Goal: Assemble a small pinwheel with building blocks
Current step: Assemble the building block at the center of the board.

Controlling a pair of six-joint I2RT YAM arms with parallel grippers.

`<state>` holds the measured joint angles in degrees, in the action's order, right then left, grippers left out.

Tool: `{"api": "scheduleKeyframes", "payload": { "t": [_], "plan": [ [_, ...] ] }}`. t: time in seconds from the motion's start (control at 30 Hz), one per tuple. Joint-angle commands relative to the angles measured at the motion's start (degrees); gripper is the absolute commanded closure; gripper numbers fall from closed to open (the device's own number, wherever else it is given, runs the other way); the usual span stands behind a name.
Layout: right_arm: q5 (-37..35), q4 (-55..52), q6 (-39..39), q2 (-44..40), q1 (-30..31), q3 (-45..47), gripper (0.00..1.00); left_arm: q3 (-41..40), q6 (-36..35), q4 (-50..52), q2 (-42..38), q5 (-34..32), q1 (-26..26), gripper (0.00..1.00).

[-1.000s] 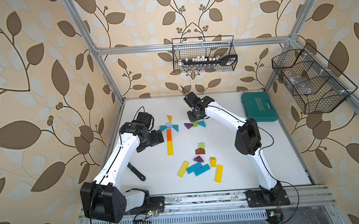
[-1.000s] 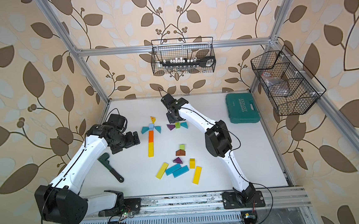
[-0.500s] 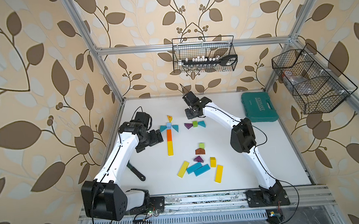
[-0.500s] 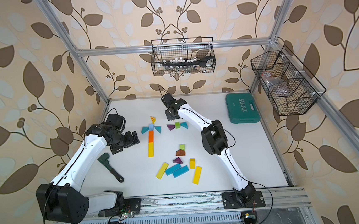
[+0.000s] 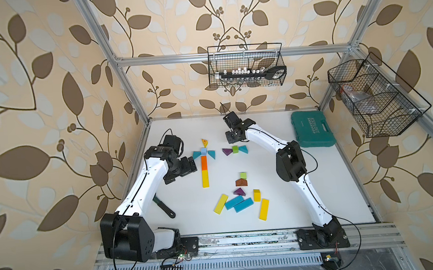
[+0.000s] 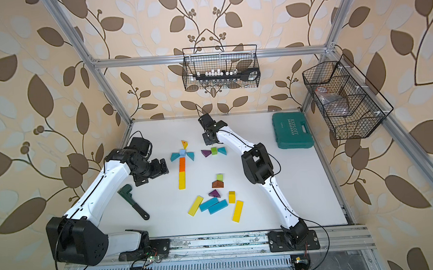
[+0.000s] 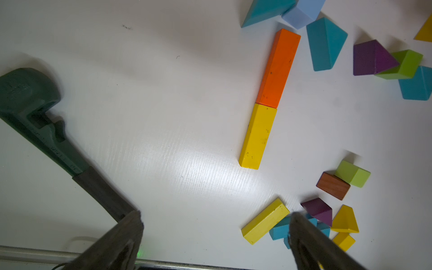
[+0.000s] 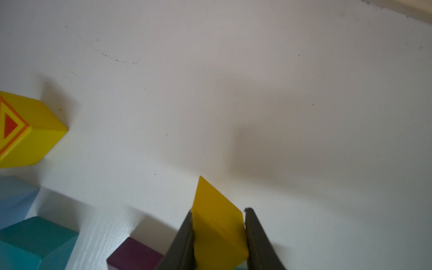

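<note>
On the white table a yellow bar, an orange bar and a light-blue cube form one line. Teal wedges flank the cube and a yellow wedge with a red triangle lies beyond it. To their right a purple wedge, a green cube and a teal wedge make a row. Just behind that row my right gripper is shut on a plain yellow wedge, hidden in both top views. My left gripper hangs open and empty left of the bars.
Loose blocks lie near the front middle: yellow bars, blue bars, a purple wedge, a brown wedge, a green cube. A dark wrench lies front left, a teal tool case back right. Wire baskets hang on the walls.
The right arm's elbow has shifted a little to the left while its gripper stays shut on the yellow wedge behind the row. The left arm has hardly moved.
</note>
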<state>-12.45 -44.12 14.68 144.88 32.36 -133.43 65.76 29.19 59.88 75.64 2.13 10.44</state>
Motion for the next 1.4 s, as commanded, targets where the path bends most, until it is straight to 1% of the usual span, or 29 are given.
{"api": "scheduleKeyframes", "payload": {
  "t": [0.0, 0.13, 0.57, 0.77, 1.03, 1.37],
  "plan": [
    [1.9, 1.15, -0.79, 2.03, -0.61, -2.85, 0.93, -0.19, -0.89, 0.05, -0.04, 1.38, -0.59, 0.01],
    [2.96, 0.26, -0.36, 3.34, -0.72, -4.06, 0.92, -0.18, -0.75, 0.24, -0.03, 0.96, -0.64, 0.01],
    [1.76, -1.04, -0.44, 4.88, -1.25, -4.31, 0.9, -0.19, -0.89, 0.24, 0.27, 1.32, -0.77, 0.01],
    [2.67, -1.58, 0.15, 5.75, -1.73, -4.3, 0.84, -0.19, -0.89, 0.24, 0.57, 1.34, -0.77, 0.01],
    [4.45, -0.91, 0.97, 6.91, -2.21, -4.59, 0.83, -0.54, -0.7, -0.37, 0.83, 3.11, -0.86, 0.01],
    [5.06, -1.25, 1.4, 7.56, -2.24, -5.03, 0.78, -0.43, -0.86, -0.2, 1.05, 3.01, -1.12, 0.01]
  ]
}}
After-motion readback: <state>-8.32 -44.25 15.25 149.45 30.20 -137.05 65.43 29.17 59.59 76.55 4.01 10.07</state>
